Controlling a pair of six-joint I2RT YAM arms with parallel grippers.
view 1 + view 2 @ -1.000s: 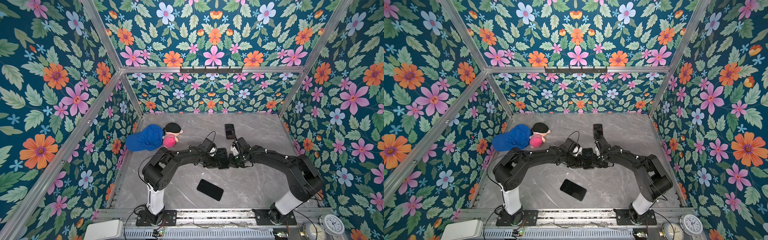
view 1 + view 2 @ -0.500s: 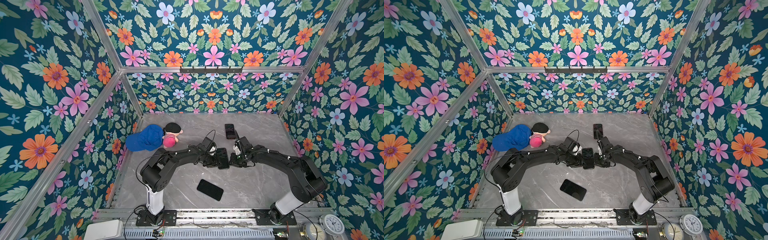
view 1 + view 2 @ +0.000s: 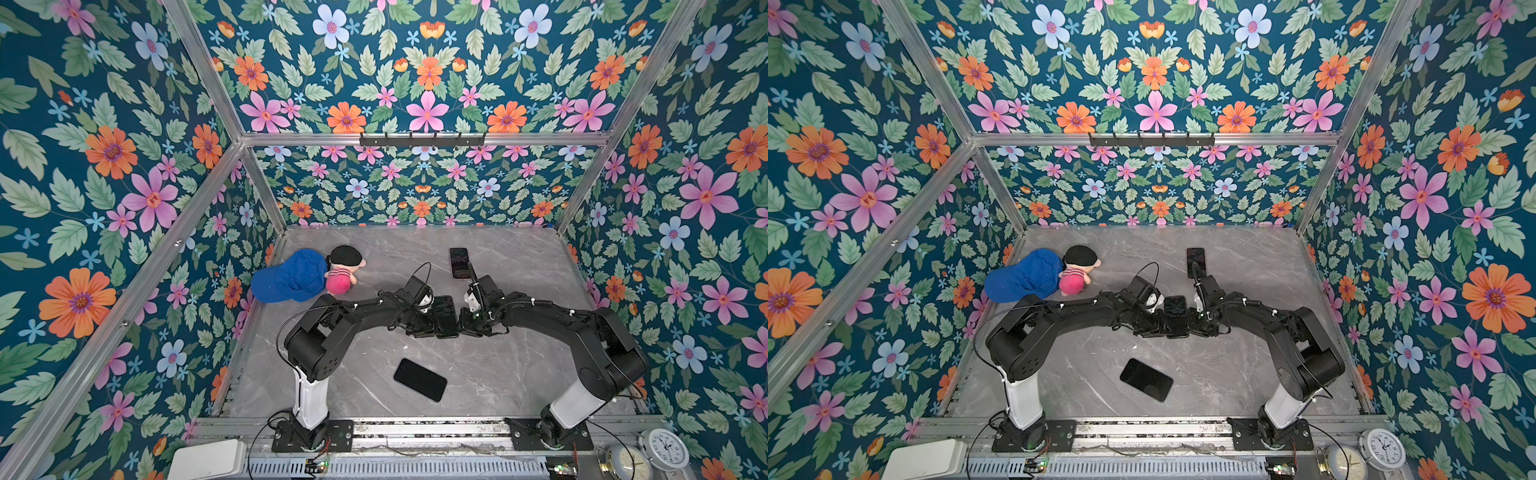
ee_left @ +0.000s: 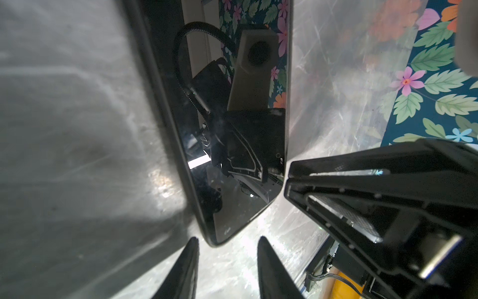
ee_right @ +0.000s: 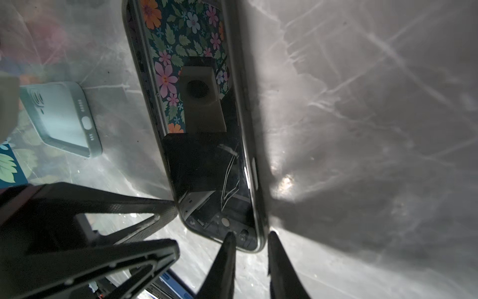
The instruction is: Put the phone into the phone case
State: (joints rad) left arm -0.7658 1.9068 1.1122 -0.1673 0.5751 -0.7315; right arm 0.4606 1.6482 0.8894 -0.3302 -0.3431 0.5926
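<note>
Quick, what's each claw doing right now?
Left claw: open, phone corner just beyond its tips.
Right claw: slightly open, astride the phone's edge; no grip seen.

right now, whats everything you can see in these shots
table: 1, grey marble, cell floor
middle phone: 1, black, mid-table
back phone: 1, dark screen, far side
black phone or case: 1, front of table
phone case: 1, pale grey-green, on table, right wrist view only
baseball cap: 1, blue, back left
plush doll: 1, black hair, pink top, against cap
alarm clocks: 2, pale faces, outside front right
arms: 2, black, front rail
left fingers: 2, black, apart at middle phone
right fingers: 2, black, apart at middle phone
</note>
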